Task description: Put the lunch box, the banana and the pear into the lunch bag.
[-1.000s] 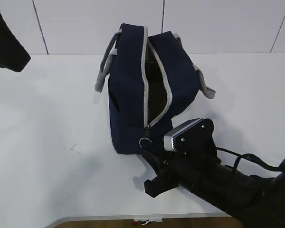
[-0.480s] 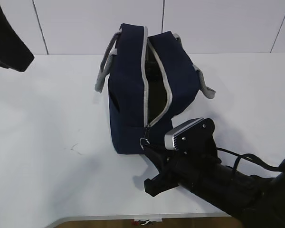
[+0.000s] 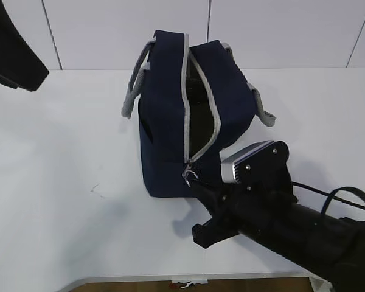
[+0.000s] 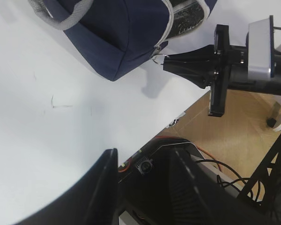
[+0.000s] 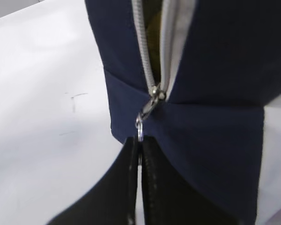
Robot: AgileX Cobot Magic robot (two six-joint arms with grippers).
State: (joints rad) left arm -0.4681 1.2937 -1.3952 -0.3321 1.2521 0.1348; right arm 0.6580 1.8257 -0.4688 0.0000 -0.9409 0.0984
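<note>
The boxy navy-blue fabric lunch bag (image 3: 191,115) stands on the white table (image 3: 61,182), gaping open, and at its near lower end the right gripper (image 5: 139,140) is pinched onto the metal ring pull (image 5: 139,127), presumably to work the grey zipper (image 3: 214,131); the left gripper (image 4: 145,187) hangs half-open, empty, well left.

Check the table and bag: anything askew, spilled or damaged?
Nothing spilled or damaged. The lunch bag stands on the table, zipper open, with the right end effector shut on its ring pull. Only faint scuff marks show on the tabletop.
</note>
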